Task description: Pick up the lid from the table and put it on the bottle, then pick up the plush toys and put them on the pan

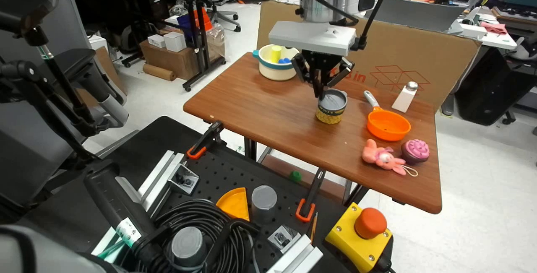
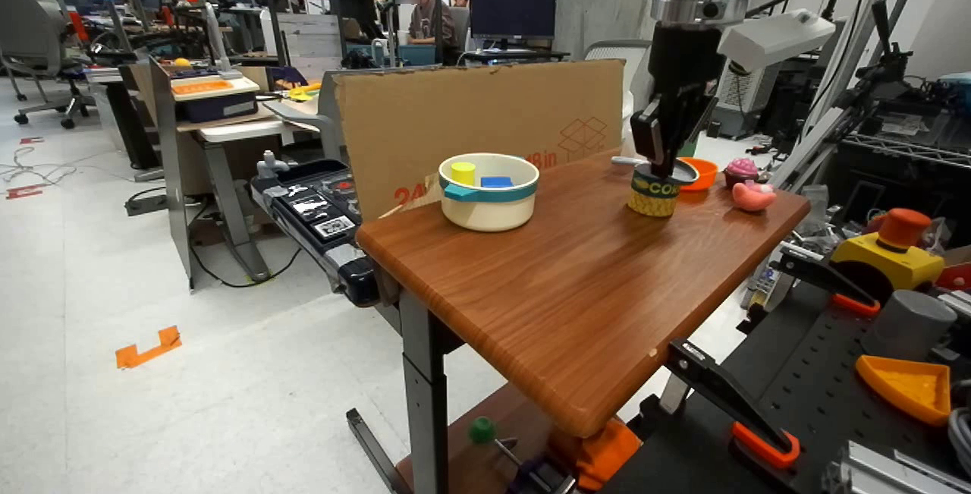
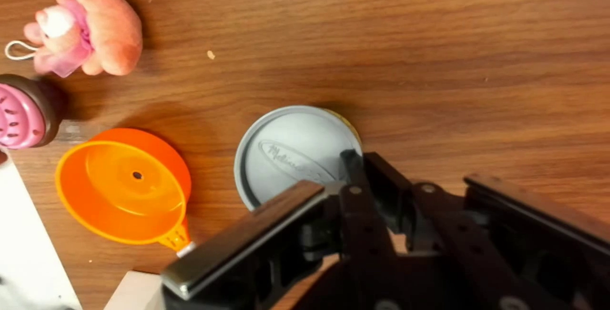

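Black two-fingered gripper (image 3: 362, 156) has its fingers drawn together, as I read it, on the rim of the flat round grey lid (image 3: 281, 157), one tip over the disc and the other just outside. That lid lies over the mouth of the short, dark-banded, yellow-green jar (image 1: 329, 117) and looks off-centre; whether it touches all round I cannot tell. Taking the lid's middle as my clock's hub in the wrist view, I have it by three o'clock. To seat it well I would nudge it toward two, where a yellow sliver of jar peeks out, level it, press gently, and only then let go; releasing while it overhangs could tip it off.

Outward on the brown wooden surface (image 1: 251, 97), the shallow round orange pan (image 3: 124, 186) sits at nine o'clock, the elongated salmon-pink plush toy (image 3: 112, 34) at ten, the rounder magenta-pink toy (image 3: 16, 117) between those hours.

Only the wrist view gives me the lid's embossed lettering and that sliver; in an exterior view the lid (image 2: 687, 170) juts past the jar toward nine o'clock, which suggests the gap is more than viewing angle. Both exterior views show the cream, teal-banded bowl (image 2: 489, 215), absent from the wrist view.
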`<action>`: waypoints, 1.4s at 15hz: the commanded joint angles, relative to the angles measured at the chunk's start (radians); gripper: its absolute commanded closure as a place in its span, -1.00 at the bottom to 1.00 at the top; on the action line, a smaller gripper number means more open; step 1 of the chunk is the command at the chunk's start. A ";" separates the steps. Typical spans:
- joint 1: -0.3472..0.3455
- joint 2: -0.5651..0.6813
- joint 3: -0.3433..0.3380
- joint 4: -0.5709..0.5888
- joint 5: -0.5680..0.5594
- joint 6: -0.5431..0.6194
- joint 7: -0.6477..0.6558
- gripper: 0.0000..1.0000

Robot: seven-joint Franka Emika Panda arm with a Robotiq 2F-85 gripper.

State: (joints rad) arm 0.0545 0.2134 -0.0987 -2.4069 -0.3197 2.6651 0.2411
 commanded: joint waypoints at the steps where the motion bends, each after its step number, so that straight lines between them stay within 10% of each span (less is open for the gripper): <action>1: -0.017 -0.026 0.011 -0.009 0.041 -0.002 -0.050 0.96; 21: -0.023 -0.018 0.010 0.036 0.043 -0.022 -0.078 0.96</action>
State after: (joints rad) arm 0.0370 0.1923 -0.0972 -2.3802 -0.2791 2.6594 0.1869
